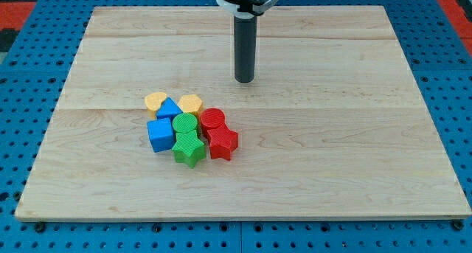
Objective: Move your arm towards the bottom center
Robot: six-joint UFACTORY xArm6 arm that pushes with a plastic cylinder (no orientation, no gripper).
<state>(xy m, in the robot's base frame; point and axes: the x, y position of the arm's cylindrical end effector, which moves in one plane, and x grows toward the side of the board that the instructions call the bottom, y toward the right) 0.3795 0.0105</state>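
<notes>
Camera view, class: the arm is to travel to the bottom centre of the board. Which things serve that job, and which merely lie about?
Belongs to the job:
my tip, above the cluster
wooden board

Lying about, clustered left of centre:
yellow blocks
blue blocks
green blocks
red blocks

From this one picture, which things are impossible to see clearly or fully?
- The arm above the rod: cut off by the view's top edge. My tip shows, up and right of the cluster.
- Blue triangle: its lower part is hidden behind the blue cube.
- Green cylinder: its base is hidden by the green star.
- Whether touching blocks press together: too small to tell.
</notes>
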